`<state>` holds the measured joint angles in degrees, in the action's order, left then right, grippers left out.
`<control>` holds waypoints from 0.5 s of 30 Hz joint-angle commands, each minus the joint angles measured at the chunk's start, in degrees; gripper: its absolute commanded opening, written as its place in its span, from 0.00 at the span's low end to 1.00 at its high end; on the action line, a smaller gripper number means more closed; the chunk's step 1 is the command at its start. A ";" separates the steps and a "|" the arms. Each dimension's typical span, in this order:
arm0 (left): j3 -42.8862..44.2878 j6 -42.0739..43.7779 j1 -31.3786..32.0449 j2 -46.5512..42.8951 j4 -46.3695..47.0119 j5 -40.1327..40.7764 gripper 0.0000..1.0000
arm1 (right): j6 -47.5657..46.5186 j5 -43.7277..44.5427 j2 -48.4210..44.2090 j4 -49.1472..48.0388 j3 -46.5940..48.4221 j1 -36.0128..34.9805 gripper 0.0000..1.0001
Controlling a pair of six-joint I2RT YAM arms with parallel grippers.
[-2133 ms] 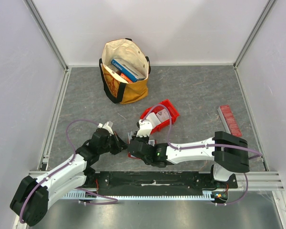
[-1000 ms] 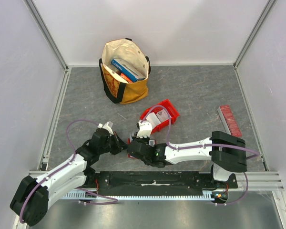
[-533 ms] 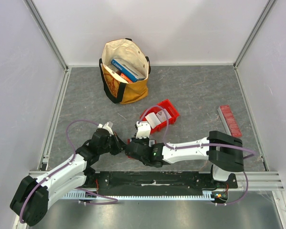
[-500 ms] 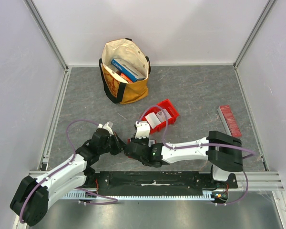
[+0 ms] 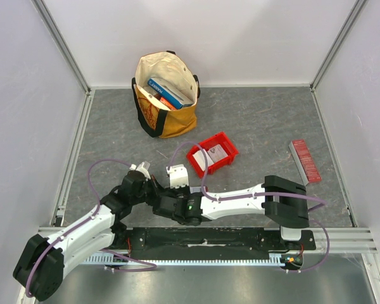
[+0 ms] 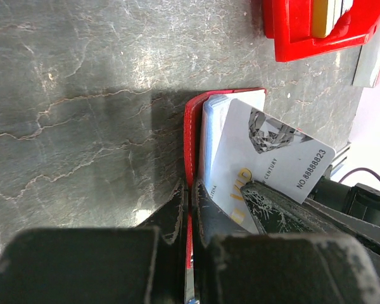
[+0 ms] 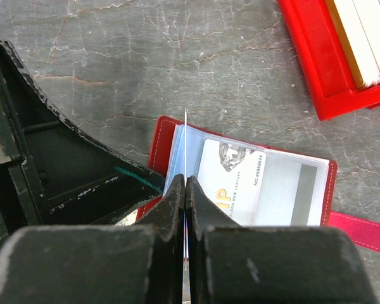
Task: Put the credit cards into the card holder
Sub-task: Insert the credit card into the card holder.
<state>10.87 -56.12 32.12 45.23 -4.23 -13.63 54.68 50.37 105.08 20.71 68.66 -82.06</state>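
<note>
Nearest the arms' bases, on the grey stone-patterned desk (image 7: pixel 177 50), a small dark red leather-like bifold wallet (image 7: pixel 285 190) lies open, its pale inner slots facing up and its snap tab sticking out at one side. It is hidden under both wrists in the overhead view. The left fingers (image 6: pixel 177 209) are pressed together on the wallet's red cover edge, pinching it. The right fingers (image 7: pixel 176 196) are closed on a thin white credit card (image 7: pixel 185 136). Their own camera sees the card edge-on, upright, with its far end over the slots next to the fold. Just beside that, a second white card printed with a diamond and a number (image 7: pixel 231 174) lies flat against the inner pockets; whether it is tucked into a slot cannot be told. A little farther back sits a bright red plastic bin (image 7: pixel 310 63) with more pale cards (image 7: pixel 367 38) standing on edge inside. Off to the right, well apart, lies a long narrow ridged red strip (image 5: pixel 305 161). At the far edge stands a cream and mustard cloth tote bag (image 5: pixel 171 123) holding blue books (image 5: pixel 168 92).
</note>
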 commanded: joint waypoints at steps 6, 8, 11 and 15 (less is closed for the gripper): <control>0.02 -1.27 0.05 -0.85 1.07 -0.35 0.02 | 1.75 4.30 3.12 5.39 6.57 -1.96 0.00; 0.02 -1.27 0.05 -0.85 1.07 -0.44 0.02 | 1.84 4.21 3.20 5.31 6.75 -1.96 0.00; -0.06 -1.27 0.05 -1.11 0.98 -0.43 0.02 | 1.66 4.21 3.73 5.22 6.66 -1.96 0.00; -0.06 -1.27 0.14 -1.46 0.80 -0.43 0.02 | 1.49 4.04 4.69 6.18 6.92 -1.96 0.00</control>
<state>10.87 -56.12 32.12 44.73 -4.27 -13.65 54.68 52.45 108.09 25.41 73.25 -83.79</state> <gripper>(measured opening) 0.029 0.009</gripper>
